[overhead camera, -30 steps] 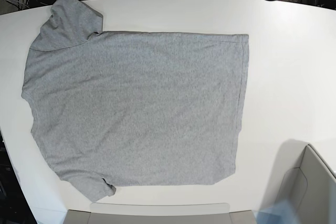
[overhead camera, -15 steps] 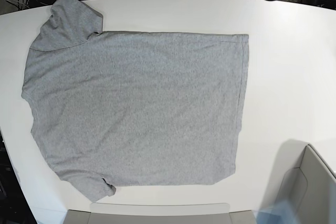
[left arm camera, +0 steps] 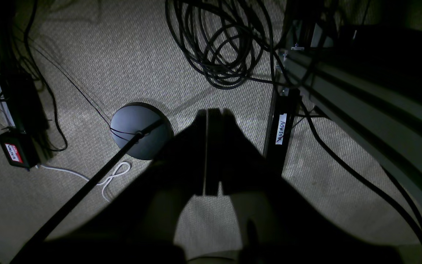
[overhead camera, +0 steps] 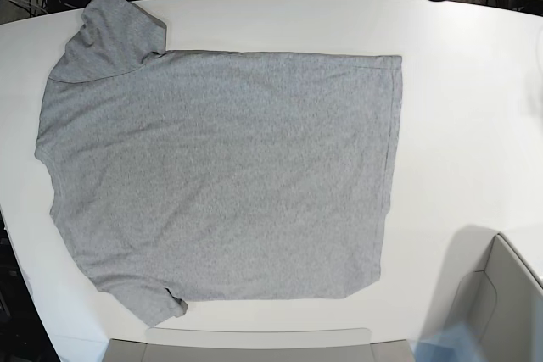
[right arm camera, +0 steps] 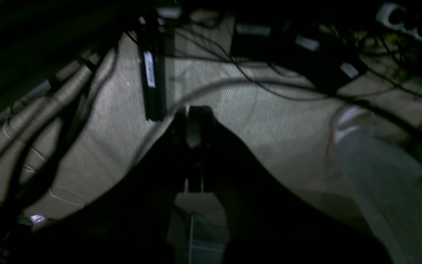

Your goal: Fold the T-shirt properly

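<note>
The heather-grey T-shirt (overhead camera: pixel 221 175) lies spread flat on the white table (overhead camera: pixel 467 108), plain side up. Its hem is to the right and its sleeves are at the far left and near left. No lettering shows. Both grippers are off the table, behind its far edge, apart from the shirt. In the left wrist view my left gripper (left arm camera: pixel 211 110) hangs over the carpet with its dark fingers pressed together and nothing between them. In the right wrist view my right gripper (right arm camera: pixel 194 108) is likewise shut and empty above the floor.
A grey open box (overhead camera: pixel 501 294) stands at the table's near right corner, and a flat grey tray (overhead camera: pixel 254 345) lies along the near edge. Behind the table are cable coils (left arm camera: pixel 225 47), a round black stand base (left arm camera: pixel 137 128) and a dark metal frame (left arm camera: pixel 361 91).
The small white arm parts at the table's far edge have drawn back a little further out of the base view. The T-shirt has not moved.
</note>
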Controlling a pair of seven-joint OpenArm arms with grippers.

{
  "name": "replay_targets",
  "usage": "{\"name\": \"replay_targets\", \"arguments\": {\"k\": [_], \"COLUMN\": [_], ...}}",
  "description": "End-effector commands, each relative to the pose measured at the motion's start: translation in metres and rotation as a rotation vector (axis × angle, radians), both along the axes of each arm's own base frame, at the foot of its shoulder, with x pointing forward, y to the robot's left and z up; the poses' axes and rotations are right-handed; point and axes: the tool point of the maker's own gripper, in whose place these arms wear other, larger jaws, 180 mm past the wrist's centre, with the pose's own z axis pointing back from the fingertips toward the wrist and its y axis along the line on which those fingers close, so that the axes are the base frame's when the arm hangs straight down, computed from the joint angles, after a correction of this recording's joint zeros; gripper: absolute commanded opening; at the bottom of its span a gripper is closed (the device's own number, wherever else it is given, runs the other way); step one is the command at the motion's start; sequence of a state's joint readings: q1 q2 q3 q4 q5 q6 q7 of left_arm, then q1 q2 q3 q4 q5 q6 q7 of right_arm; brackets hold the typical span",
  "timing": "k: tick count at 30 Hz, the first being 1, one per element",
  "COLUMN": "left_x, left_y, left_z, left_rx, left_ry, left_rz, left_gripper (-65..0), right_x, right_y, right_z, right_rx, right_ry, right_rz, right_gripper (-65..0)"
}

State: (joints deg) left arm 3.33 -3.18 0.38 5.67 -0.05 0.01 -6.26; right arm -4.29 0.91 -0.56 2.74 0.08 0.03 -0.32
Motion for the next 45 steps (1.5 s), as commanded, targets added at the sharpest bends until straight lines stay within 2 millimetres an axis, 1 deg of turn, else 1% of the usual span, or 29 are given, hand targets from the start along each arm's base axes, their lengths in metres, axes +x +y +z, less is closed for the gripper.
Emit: {"name": "replay_targets", "arguments": {"k": [1,8,9,11,12,13,14,15,17,19,22,24,25,26,27,28,29,30,34,37,38,41,43,45], "left_x": [0.001,0.003,0.006,0.026,0.031,0.032,0.034,0.034,0.033,0.033,0.032,0.031,0.029,0.021,0.013,0.012,0.011,0.006,-0.010,-0.034,-0.038,-0.043,-0.046,-0.048], "left_y": [0.002,0.002,0.002,0.004,0.005,0.006,0.006,0.006,0.005,0.006,0.006,0.005,0.005,0.005,0.006,0.008,0.016,0.019,0.024,0.026,0.026,0.028,0.029,0.030], "left_z": [0.000,0.001,0.001,0.001,0.002,0.002,0.002,0.002,0.002,0.002,0.002,0.002,0.002,0.002,0.001,0.002,0.003,0.005,0.014,0.020,0.022,0.036,0.047,0.055], "left_rx": [0.007,0.007,0.007,0.010,0.012,0.012,0.012,0.012,0.012,0.013,0.011,0.010,0.010,0.010,0.012,0.014,0.028,0.034,0.045,0.049,0.051,0.055,0.058,0.059], "left_ry": [-0.007,-0.013,-0.019,-0.048,-0.055,-0.055,-0.058,-0.058,-0.061,-0.064,-0.064,-0.062,-0.059,-0.047,-0.036,-0.038,-0.047,-0.055,-0.088,-0.071,-0.071,-0.101,-0.116,-0.094], "left_rz": [-0.005,-0.004,-0.004,-0.006,-0.001,0.003,0.003,0.003,-0.003,0.004,0.006,0.006,0.006,0.006,0.005,0.005,0.004,0.002,-0.005,-0.007,-0.007,-0.011,-0.013,-0.006], "left_gripper": [-64.8,-64.8,-64.8,-64.8,-64.8,-64.8,-64.8,-64.8,-64.8,-64.8,-64.8,-64.7,-64.7,-64.7,-64.7,-64.7,-64.7,-64.7,-64.7,-64.7,-64.7,-64.9,-64.9,-64.9], "right_x": [0.004,0.003,0.003,0.002,0.000,-0.006,-0.007,-0.004,-0.007,-0.004,-0.005,-0.006,-0.010,-0.013,-0.011,-0.013,-0.012,-0.012,-0.015,-0.018,-0.018,-0.024,-0.033,-0.038], "right_y": [0.002,0.000,0.000,0.000,0.000,0.000,0.000,0.001,0.005,0.007,0.010,0.002,-0.001,-0.001,-0.002,-0.007,-0.010,-0.011,-0.019,-0.020,-0.018,-0.018,-0.015,-0.017], "right_z": [0.000,0.000,0.000,0.000,0.000,0.000,0.000,0.000,0.001,0.003,0.005,0.008,0.009,0.011,0.012,0.015,0.018,0.021,0.036,0.051,0.056,0.074,0.087,0.099], "right_rx": [0.008,0.005,0.005,0.005,0.005,0.005,0.006,0.008,0.015,0.022,0.030,0.020,0.018,0.019,0.020,0.014,0.012,0.013,0.012,0.018,0.024,0.035,0.046,0.048], "right_ry": [-0.008,-0.007,-0.007,-0.006,-0.003,0.006,0.006,-0.005,-0.016,-0.043,-0.070,-0.088,-0.094,-0.098,-0.113,-0.123,-0.141,-0.156,-0.215,-0.255,-0.271,-0.306,-0.318,-0.334], "right_rz": [-0.004,0.001,0.001,0.009,0.009,0.009,0.009,0.009,0.012,0.014,0.016,0.021,0.024,0.025,0.027,0.033,0.038,0.041,0.063,0.079,0.083,0.097,0.104,0.112], "right_gripper": [-65.0,-65.0,-65.0,-65.0,-65.0,-65.0,-65.0,-65.0,-65.0,-65.0,-65.0,-65.0,-65.0,-65.0,-65.0,-65.0,-65.0,-65.0,-65.0,-65.0,-65.0,-65.0,-65.0,-65.0]}}
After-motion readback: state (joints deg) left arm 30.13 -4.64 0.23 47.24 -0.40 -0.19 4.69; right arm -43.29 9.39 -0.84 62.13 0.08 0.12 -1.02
